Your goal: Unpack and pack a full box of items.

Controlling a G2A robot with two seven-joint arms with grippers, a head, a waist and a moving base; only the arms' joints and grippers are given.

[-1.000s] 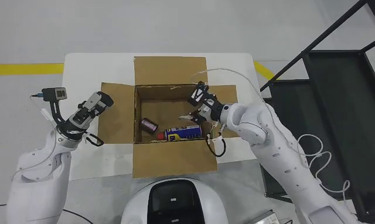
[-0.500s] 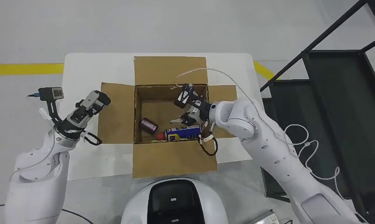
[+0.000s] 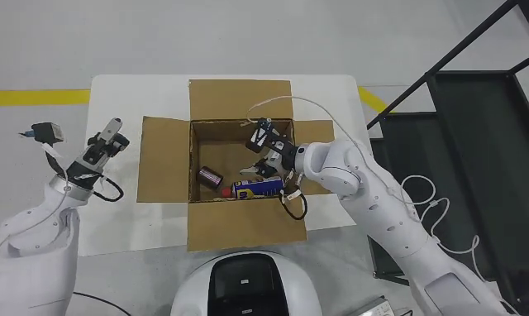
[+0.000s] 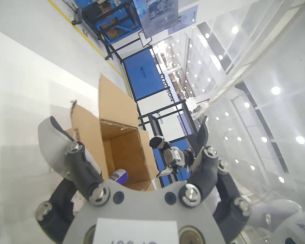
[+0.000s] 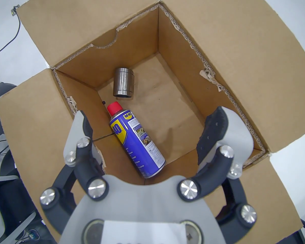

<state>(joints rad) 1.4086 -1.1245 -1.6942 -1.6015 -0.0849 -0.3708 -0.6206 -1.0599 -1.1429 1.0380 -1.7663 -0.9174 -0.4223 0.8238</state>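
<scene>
- In the middle of the top view, the open box [image 3: 240, 97] sits on the white table [image 3: 331, 88]; the spray can [image 3: 258, 187] lies on its side on the box floor by the lower wall, with the metal cylinder [image 3: 210, 177] just beside its red cap, nearer the left wall
- Can: rigid, smooth, round, so likely to roll; probably lightish; I'd take it across mid-body, jaws square to its length
- Cylinder: looks like solid steel, heavy for its size, slick; grip across the sides
- My right gripper [image 5: 148, 118] hangs over the box interior, slanted, more level than down, fingers spread wide, empty
- My left gripper [image 3: 107, 134] is at frame left, off the box, tilted upward, fingers apart, holding nothing
</scene>
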